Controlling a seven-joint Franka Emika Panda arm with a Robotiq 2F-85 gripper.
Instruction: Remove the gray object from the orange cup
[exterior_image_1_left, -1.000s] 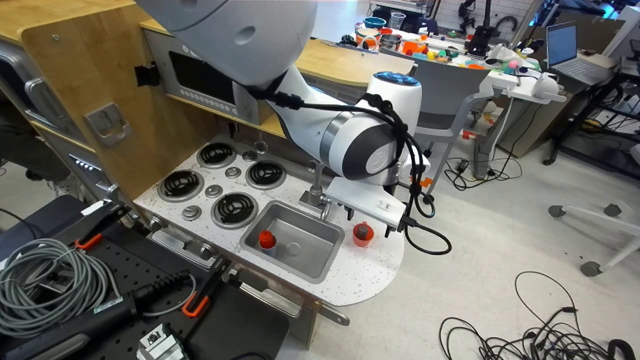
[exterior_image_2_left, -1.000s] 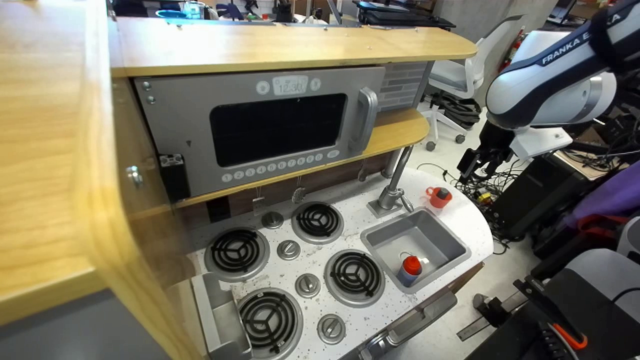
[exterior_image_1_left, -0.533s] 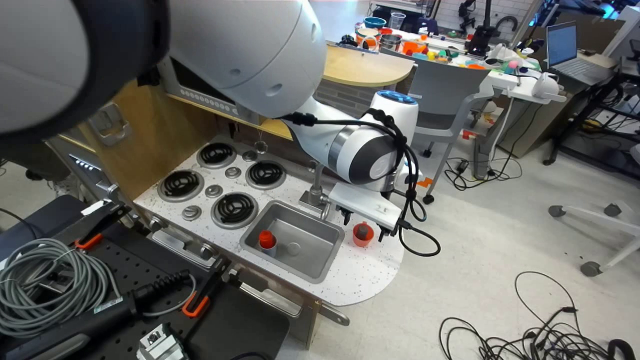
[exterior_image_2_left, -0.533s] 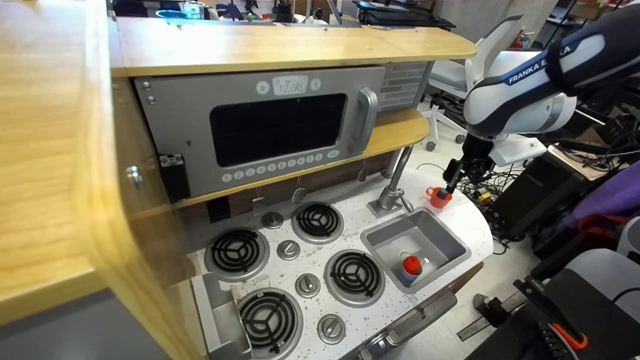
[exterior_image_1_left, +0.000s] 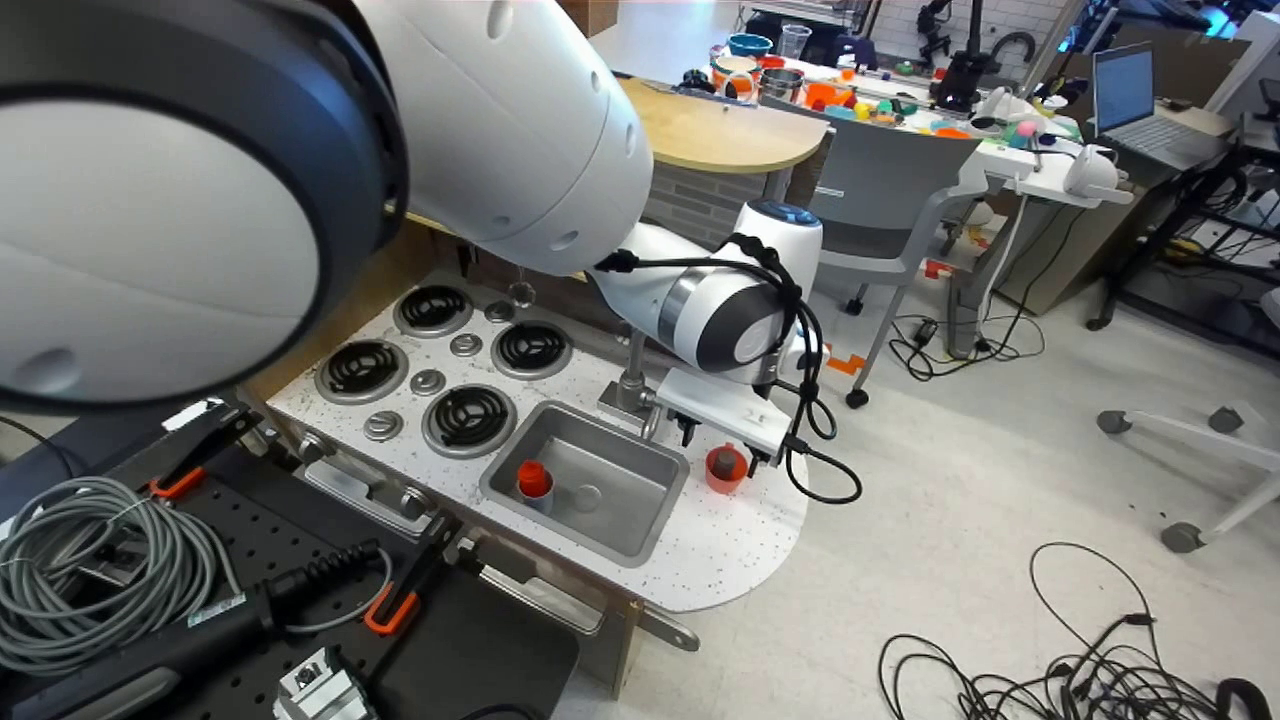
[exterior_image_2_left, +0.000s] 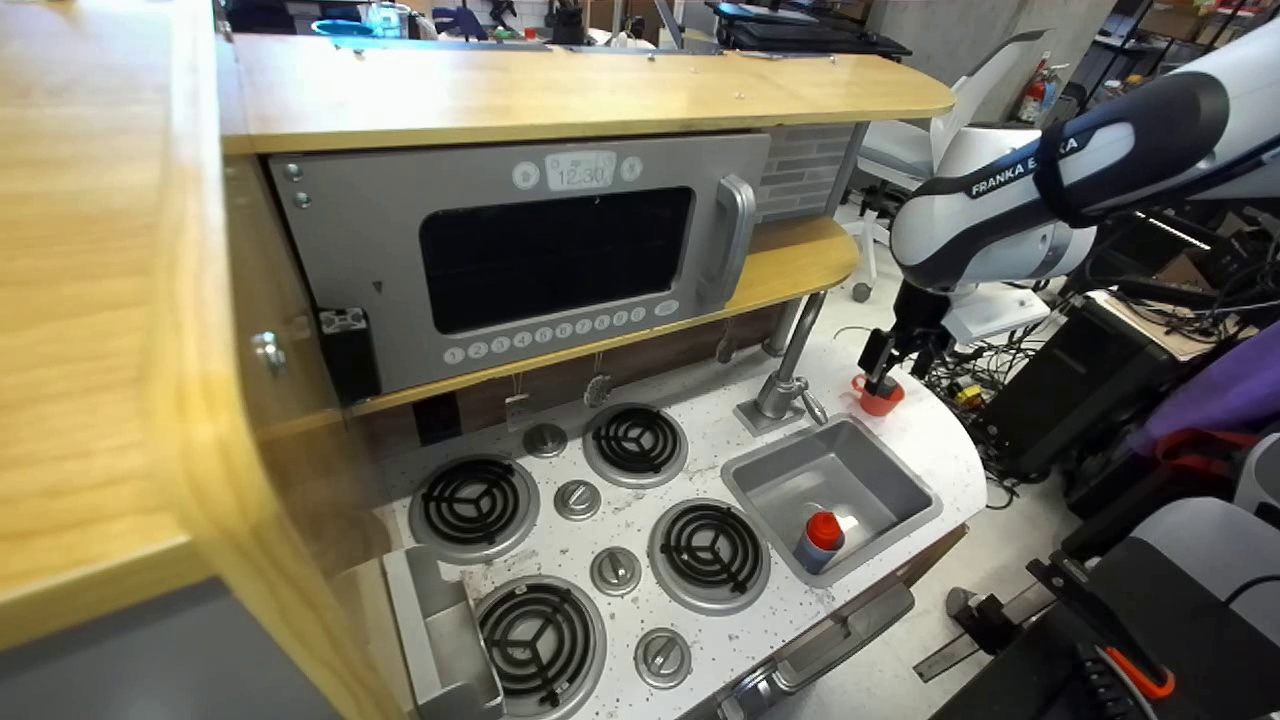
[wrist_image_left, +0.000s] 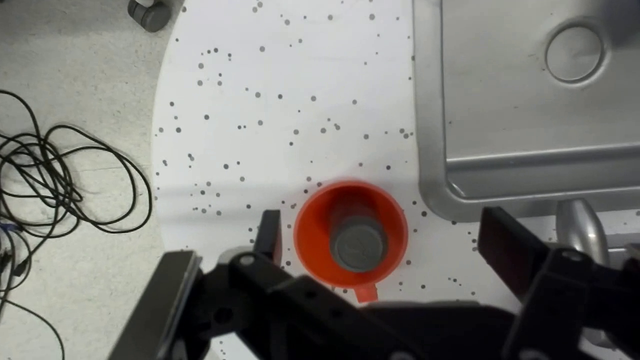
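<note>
The orange cup (wrist_image_left: 311, 245) stands upright on the white speckled counter, its handle toward the bottom of the wrist view. It also shows in both exterior views (exterior_image_1_left: 725, 485) (exterior_image_2_left: 880, 405). The gray object (wrist_image_left: 359, 245), a small cylinder, stands inside the cup, leaning, its round end toward the camera; it also shows in an exterior view (exterior_image_1_left: 724, 461). My gripper (wrist_image_left: 382, 225) is open and empty above the cup. One finger is on either side of the cup in the wrist view, the left one much closer to it. In an exterior view the gripper (exterior_image_2_left: 893, 372) partly covers the cup.
The metal sink (wrist_image_left: 430, 150) lies beside the cup and holds a red-topped container (exterior_image_2_left: 824, 532). The faucet (exterior_image_2_left: 790, 370) rises close to the gripper. The counter's curved edge (wrist_image_left: 156, 125) is on the cup's other side. Stove burners (exterior_image_1_left: 470, 415) are beyond the sink.
My open gripper has moved over the cup, leftward in both exterior views and downward in one of them. The cup, the gray object and the red-topped container have stayed in place.
</note>
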